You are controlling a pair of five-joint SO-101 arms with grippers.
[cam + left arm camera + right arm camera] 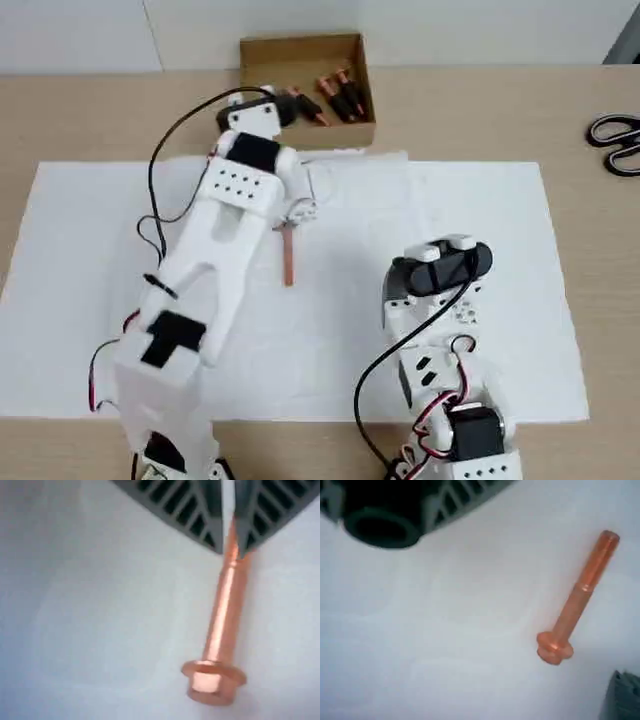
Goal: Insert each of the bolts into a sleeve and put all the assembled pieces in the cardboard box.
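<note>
One bolt (225,615) | left pincer (231,542) is over its tip | right pincer (390,510) holds sleeve (380,529)

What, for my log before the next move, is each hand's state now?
Left hand: nearly closed and empty, over the tip of the copper bolt.
Right hand: holding a sleeve.

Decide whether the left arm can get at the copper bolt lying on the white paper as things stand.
Likely yes: the left gripper is just above the tip of the bolt, and nothing stands in the way.
</note>
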